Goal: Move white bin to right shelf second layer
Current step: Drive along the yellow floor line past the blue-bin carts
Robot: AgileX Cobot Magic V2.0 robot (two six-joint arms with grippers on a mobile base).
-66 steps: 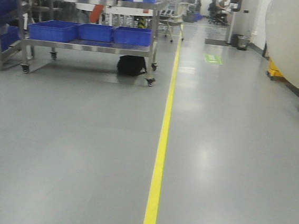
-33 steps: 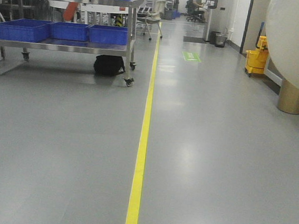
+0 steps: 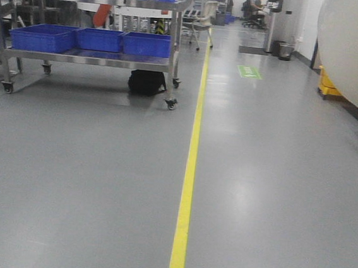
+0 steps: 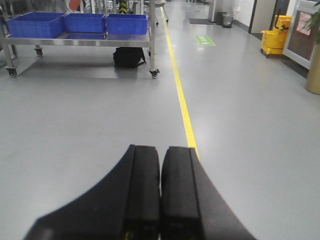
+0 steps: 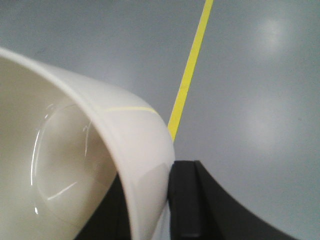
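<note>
Right wrist, white bin (image 5: 70, 150) in right gripper (image 5: 152, 200)

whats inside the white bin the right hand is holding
Nothing shows: the white bin has a bare inner wall, with only light reflections. The right hand clamps its rim, and the rest of the interior lies outside the wrist view, so it cannot be checked.

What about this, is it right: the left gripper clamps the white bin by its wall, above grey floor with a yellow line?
Wrong arm: the right gripper clamps the white bin by its wall, as the right wrist view shows; the left gripper is shut on nothing. The grey floor and yellow line are as stated.
</note>
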